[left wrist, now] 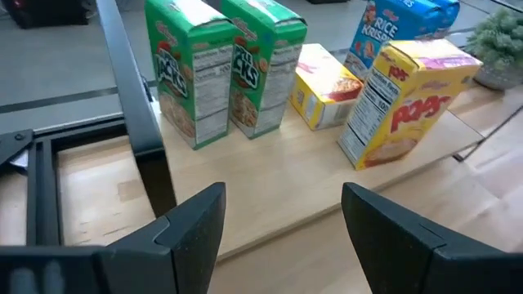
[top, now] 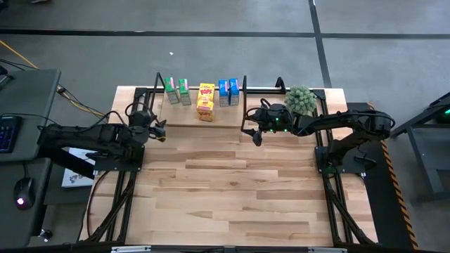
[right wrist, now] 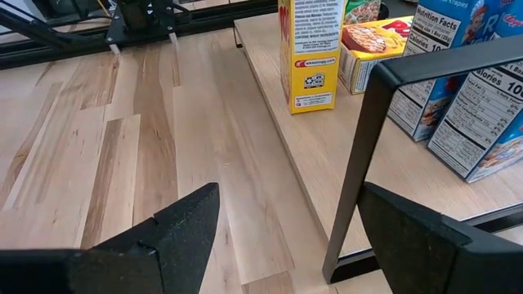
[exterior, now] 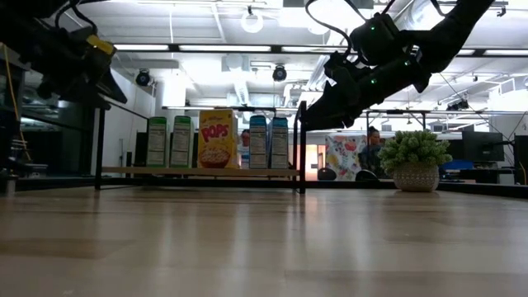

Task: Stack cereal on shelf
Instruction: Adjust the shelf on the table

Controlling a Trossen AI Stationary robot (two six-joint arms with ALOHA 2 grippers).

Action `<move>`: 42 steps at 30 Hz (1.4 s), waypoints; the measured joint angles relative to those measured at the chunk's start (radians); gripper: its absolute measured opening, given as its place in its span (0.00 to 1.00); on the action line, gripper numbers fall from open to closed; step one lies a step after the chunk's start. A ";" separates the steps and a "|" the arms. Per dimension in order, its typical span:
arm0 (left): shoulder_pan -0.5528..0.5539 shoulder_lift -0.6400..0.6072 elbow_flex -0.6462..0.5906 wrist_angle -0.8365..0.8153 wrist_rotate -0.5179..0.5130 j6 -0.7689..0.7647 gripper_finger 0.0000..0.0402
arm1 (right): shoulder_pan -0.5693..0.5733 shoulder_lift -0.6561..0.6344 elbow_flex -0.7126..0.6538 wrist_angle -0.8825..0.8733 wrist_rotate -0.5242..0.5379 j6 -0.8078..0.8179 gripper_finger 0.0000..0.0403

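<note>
The shelf (top: 184, 117), a black tube rack with a light wooden board, stands at the table's far middle. On its board stand two green cereal boxes (left wrist: 221, 73), a yellow box (left wrist: 404, 102) near the front edge, and two blue boxes (right wrist: 462, 90). Another yellow box (left wrist: 327, 86) lies flat behind the standing one. My left gripper (top: 161, 131) hovers open off the shelf's left front corner, and my right gripper (top: 255, 136) hovers open off its right front corner. Neither has anything between its fingers (left wrist: 200, 220).
A fuzzy green plant in a pot (top: 301, 100) stands just right of the shelf, behind my right arm. The rack's black corner post (right wrist: 368, 155) rises close ahead of my right gripper. Bare plank tabletop (top: 232, 190) stretches toward the near edge.
</note>
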 joint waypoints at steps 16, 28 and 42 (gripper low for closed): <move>0.000 0.000 0.000 0.032 -0.007 -0.024 0.59 | 0.000 0.000 0.000 -0.001 0.000 0.005 0.70; 0.001 0.000 0.058 -0.048 0.172 -0.080 0.59 | 0.000 0.000 0.000 -0.004 0.000 0.007 0.70; 0.002 0.086 0.061 -0.268 -0.028 -0.314 0.59 | 0.000 0.000 0.000 -0.003 0.000 0.005 0.70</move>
